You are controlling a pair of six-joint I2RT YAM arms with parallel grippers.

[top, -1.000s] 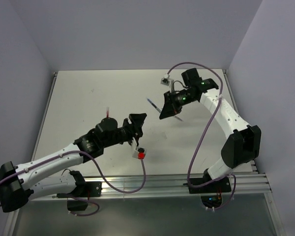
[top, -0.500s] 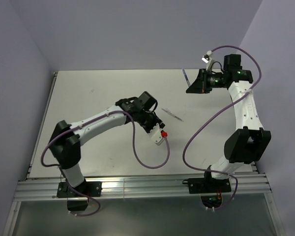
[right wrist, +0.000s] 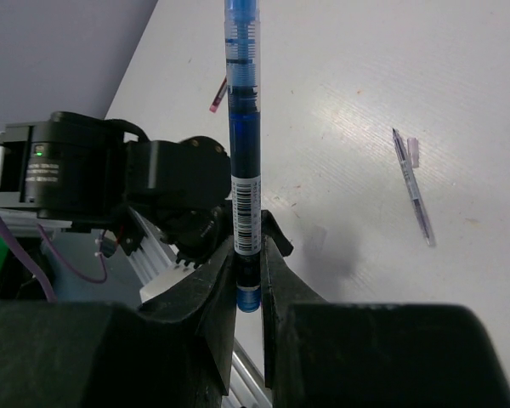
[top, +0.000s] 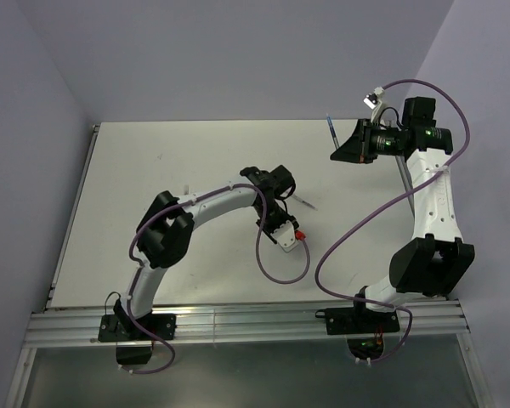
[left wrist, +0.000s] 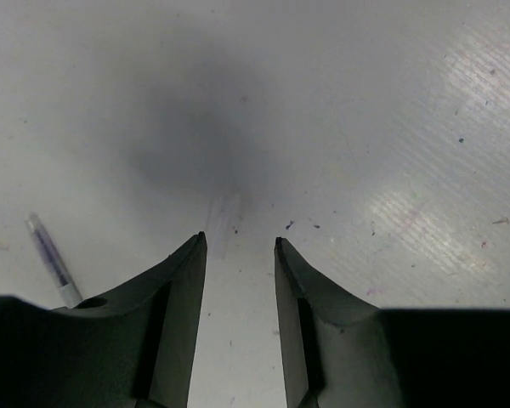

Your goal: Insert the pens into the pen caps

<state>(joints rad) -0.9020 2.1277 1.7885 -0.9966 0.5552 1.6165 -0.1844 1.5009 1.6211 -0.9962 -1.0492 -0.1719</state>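
Observation:
My right gripper [right wrist: 248, 246] is shut on the lower end of the blue pen [right wrist: 242, 127] and holds it in the air over the table's back right [top: 330, 127]. The pale clear-grey pen [right wrist: 415, 195] lies on the white table with a tiny translucent cap [right wrist: 412, 151] beside its tip. My left gripper [left wrist: 238, 242] is open and empty, pointing down at the table by that pen [left wrist: 51, 259]. A faint translucent cap [left wrist: 225, 219] lies just ahead of its fingertips. The red pen [right wrist: 218, 95] lies far left.
The white table [top: 153, 161] has a metal rail along its near edge [top: 238, 319]. The left arm's purple cable [top: 276, 272] loops over the table's middle front. Grey walls stand close at the back and on both sides.
My left arm has swung right and down to the pale pen. My right gripper has carried the blue pen up and back to the right.

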